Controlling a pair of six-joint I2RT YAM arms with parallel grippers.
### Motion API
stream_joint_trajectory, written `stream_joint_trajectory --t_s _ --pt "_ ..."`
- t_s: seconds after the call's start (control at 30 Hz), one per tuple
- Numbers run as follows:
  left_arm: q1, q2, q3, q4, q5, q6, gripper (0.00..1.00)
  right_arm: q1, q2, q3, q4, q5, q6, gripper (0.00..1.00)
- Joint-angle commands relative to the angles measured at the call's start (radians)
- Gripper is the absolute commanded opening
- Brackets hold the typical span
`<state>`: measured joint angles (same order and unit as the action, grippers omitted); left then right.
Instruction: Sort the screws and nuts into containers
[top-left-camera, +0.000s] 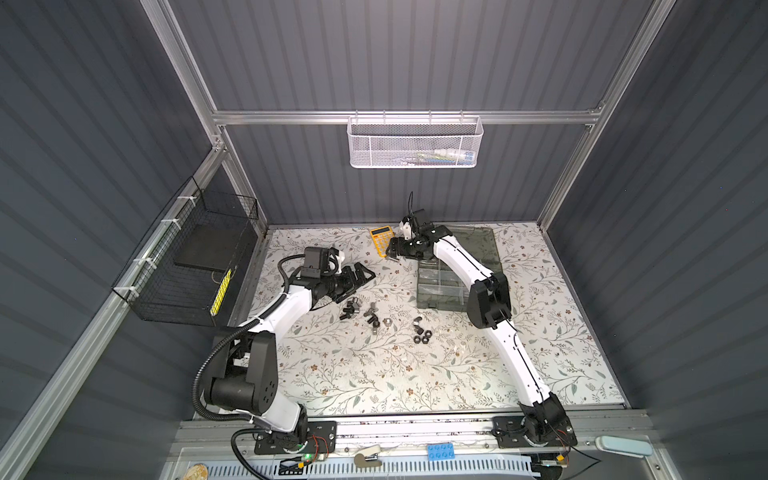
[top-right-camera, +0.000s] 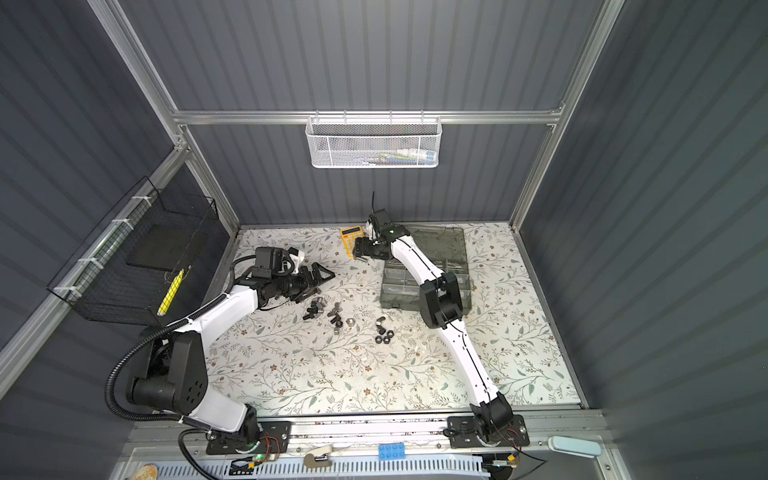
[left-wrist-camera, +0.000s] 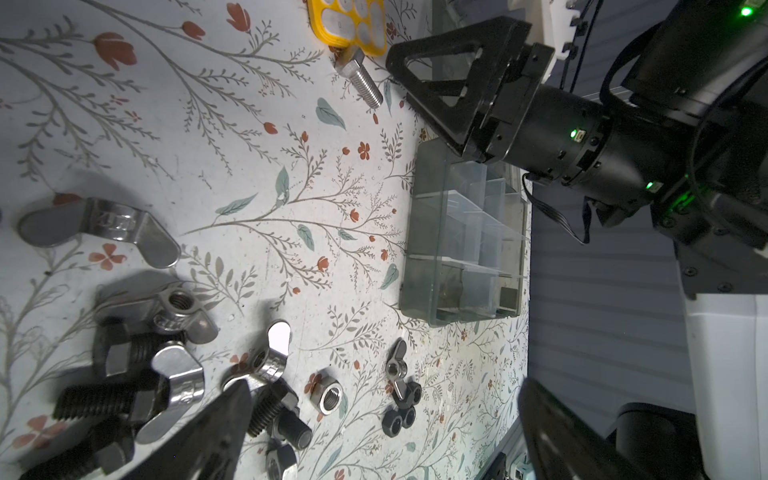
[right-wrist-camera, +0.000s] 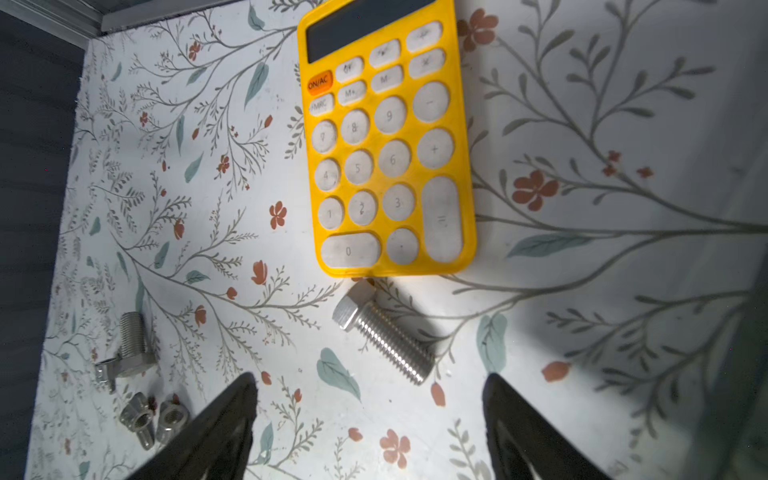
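Observation:
Several screws and nuts (top-left-camera: 361, 311) (top-right-camera: 328, 313) lie loose mid-table in both top views, with a clump of black nuts (top-left-camera: 422, 334) to their right. The left wrist view shows silver wing nuts (left-wrist-camera: 104, 226), black screws (left-wrist-camera: 104, 399), a silver hex nut (left-wrist-camera: 327, 397) and black nuts (left-wrist-camera: 401, 415). My left gripper (top-left-camera: 368, 272) (left-wrist-camera: 384, 390) hovers open just behind this pile, holding nothing. My right gripper (top-left-camera: 390, 253) (right-wrist-camera: 370, 380) stands open over a silver screw (right-wrist-camera: 384, 336) (left-wrist-camera: 361, 81) beside the calculator. The grey organizer box with its containers (top-left-camera: 440, 286) (left-wrist-camera: 461, 249) stands open on the right, partly hidden by the right arm.
A yellow calculator (right-wrist-camera: 386, 137) (top-left-camera: 382, 241) lies at the back, touching the silver screw's head. Another silver screw (right-wrist-camera: 133, 349) and two small silver nuts (right-wrist-camera: 151, 415) lie further left. A white mesh basket (top-left-camera: 415, 143) hangs on the back wall, a black wire basket (top-left-camera: 195, 257) on the left wall.

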<state>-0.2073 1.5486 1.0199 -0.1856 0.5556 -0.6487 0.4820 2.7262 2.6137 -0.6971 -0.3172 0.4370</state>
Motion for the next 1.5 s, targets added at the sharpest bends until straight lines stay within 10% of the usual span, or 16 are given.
stream_joint_trajectory --t_s 0.0,1.47 --pt "0.014 -0.014 -0.007 -0.002 0.026 -0.007 1.00 0.004 0.053 0.037 0.021 -0.064 0.074 0.84" --pt "0.031 -0.026 -0.015 0.008 0.045 -0.023 1.00 0.080 0.048 0.038 -0.120 0.144 0.294 0.48"
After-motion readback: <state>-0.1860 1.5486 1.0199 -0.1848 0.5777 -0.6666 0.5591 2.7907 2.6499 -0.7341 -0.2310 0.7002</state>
